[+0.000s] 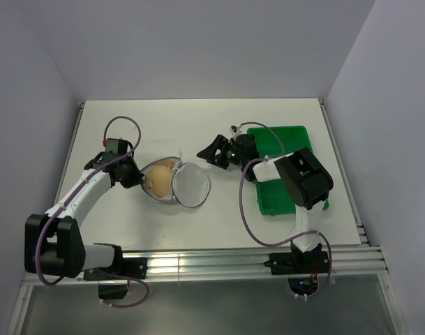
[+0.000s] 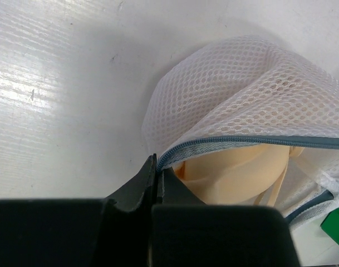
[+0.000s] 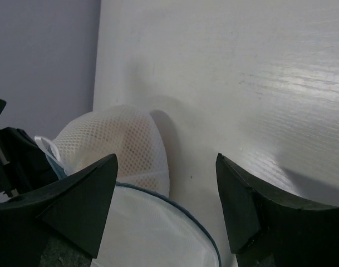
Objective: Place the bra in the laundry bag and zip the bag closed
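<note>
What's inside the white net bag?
A peach bra lies inside the unzipped laundry bag. One padded cup and a thin strap show. The mesh covers the rest.

The left arm stretches forward and inward, its left gripper point(image 1: 133, 176) pinched tight on the rim of the laundry bag point(image 2: 241, 83), while the right arm bends leftward with the right gripper point(image 3: 165, 161) spread wide, holding nothing.
</note>
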You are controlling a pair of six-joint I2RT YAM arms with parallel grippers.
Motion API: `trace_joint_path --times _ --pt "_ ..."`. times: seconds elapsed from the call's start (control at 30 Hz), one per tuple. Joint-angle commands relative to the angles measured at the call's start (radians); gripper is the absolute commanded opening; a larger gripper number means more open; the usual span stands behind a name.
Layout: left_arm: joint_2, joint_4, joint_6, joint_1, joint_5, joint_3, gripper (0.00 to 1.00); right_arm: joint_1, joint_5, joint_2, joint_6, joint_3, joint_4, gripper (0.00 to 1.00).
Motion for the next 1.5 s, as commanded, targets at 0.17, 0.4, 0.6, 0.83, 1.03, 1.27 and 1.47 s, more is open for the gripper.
trace_joint_path --times 0.17,0.4,0.6,0.83,1.03,1.27,1.47 --pt "0.036 0.014 0.035 0.004 -0.024 0.069 0.0 0.029 -0.121 0.091 0.094 0.031 0.246 0.79" --pt "0.047 0.021 0.043 0.004 -0.024 0.08 0.0 0.079 -0.038 0.079 0.039 0.066 0.04 0.63" --pt "0.065 0.009 0.048 0.006 -0.053 0.12 0.0 0.092 -0.044 0.027 -0.015 0.005 0.017 0.47" --pt "0.102 -0.022 0.048 0.007 -0.059 0.207 0.0 0.095 -0.164 -0.039 -0.014 -0.123 0.115 0.33" --pt "0.122 -0.02 0.049 0.006 -0.051 0.221 0.0 0.129 -0.256 -0.102 0.018 -0.189 0.168 0.3" --pt "0.137 0.003 0.048 0.006 -0.036 0.196 0.0 0.221 -0.304 -0.151 0.076 -0.207 0.236 0.3" --pt "0.127 0.02 0.046 0.007 -0.018 0.169 0.0 0.258 -0.281 -0.159 0.117 -0.215 0.267 0.28"
